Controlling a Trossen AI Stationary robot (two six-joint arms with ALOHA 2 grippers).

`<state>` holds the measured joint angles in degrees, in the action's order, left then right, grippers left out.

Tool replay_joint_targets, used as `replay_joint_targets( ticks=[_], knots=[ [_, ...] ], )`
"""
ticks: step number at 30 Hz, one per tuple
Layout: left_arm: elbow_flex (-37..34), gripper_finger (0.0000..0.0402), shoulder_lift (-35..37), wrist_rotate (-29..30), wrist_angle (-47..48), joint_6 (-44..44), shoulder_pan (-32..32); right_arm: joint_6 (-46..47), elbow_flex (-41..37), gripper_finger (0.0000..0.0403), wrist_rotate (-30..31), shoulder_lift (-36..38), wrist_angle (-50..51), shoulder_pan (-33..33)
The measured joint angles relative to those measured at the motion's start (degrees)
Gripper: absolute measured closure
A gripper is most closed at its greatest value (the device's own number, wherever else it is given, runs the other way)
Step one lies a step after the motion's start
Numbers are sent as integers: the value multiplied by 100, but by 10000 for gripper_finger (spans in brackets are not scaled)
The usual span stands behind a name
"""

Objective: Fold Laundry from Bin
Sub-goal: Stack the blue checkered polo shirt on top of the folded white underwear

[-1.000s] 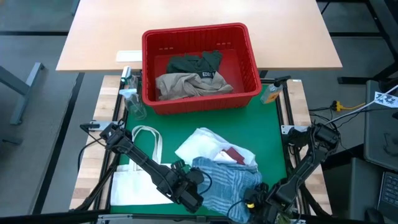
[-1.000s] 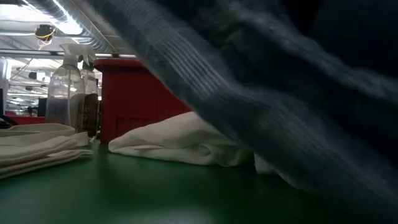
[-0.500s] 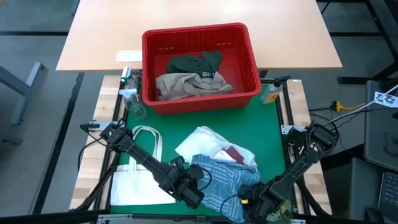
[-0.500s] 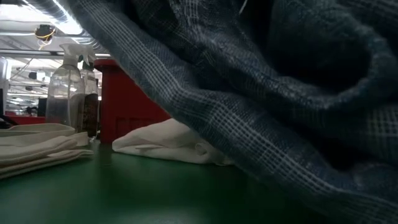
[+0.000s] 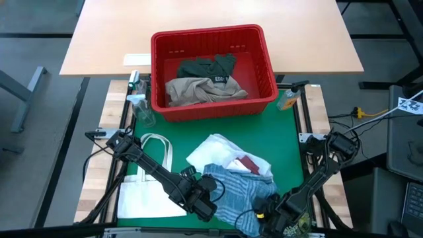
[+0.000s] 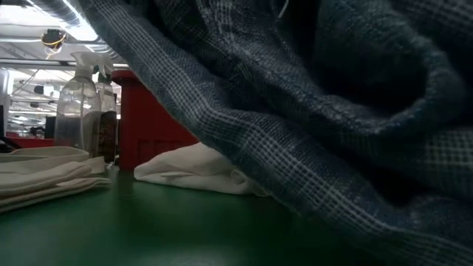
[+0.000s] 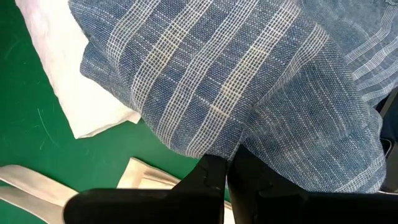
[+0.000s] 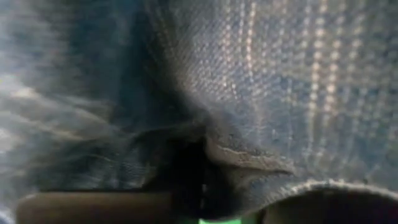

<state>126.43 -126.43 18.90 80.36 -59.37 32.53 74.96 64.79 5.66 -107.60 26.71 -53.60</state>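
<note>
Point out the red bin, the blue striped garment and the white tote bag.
red bin (image 5: 268,73), high view, on its right wall.
blue striped garment (image 5: 241,192), high view, middle of the bunched cloth.
white tote bag (image 5: 142,195), high view, on its flat body below the handles.

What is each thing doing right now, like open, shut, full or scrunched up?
Left gripper: shut on the blue striped cloth.
Right gripper: buried in that cloth's edge, grip unclear.
Red bin: holds beige and dark green garments.
White garment: crumpled on the mat.
Tote bag: lying flat.
</note>
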Motion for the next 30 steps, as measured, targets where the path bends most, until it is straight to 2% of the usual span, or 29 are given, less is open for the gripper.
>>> replay_joint_targets(
  ticks=[5,16,24,30],
  knots=[
    [0,401,0,0,1,2,0,-160,0,384,15,-1,1,0],
    [9,402,4,-26,-5,2,0,-199,-19,397,-307,228,243,4],
    [553,401,17,-11,21,280,0,-199,-15,400,-377,502,491,2],
    [866,402,53,146,-95,445,-33,-219,304,400,-270,741,1227,2]
  ],
)
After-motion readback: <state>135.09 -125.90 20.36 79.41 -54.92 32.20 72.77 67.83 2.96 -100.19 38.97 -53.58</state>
